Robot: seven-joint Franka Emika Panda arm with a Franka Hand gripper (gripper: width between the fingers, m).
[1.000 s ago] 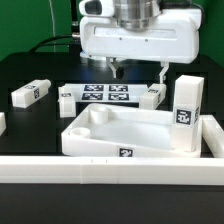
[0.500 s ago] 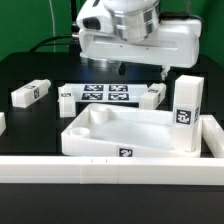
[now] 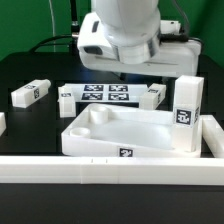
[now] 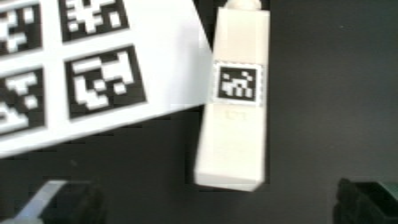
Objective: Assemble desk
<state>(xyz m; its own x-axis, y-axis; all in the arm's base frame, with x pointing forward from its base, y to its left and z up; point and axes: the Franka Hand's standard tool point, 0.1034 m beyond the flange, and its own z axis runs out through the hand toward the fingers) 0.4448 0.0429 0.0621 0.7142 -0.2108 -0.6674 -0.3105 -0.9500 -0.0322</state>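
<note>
In the exterior view, the arm (image 3: pixel 125 38) hangs above the marker board (image 3: pixel 106 96), and its body hides most of the jaws. The tabletop (image 3: pixel 100 147) lies behind the long white bar nearest the camera, rim up, with an upright leg (image 3: pixel 186 108) at its corner on the exterior view's right. A leg (image 3: pixel 152 95) lies just beside the marker board, on the exterior view's right. Treat that one as your likely target.

In the wrist view, the jaws are spread wide with nothing between them. The fingertips (image 4: pixel 50 200) flank a spot just past the end of what looks to be that leg (image 4: pixel 235 120). Its far half touches or overlaps the marker board's edge, so advance only to the free half. Square the jaws to its long sides, then descend and close gently.
</note>
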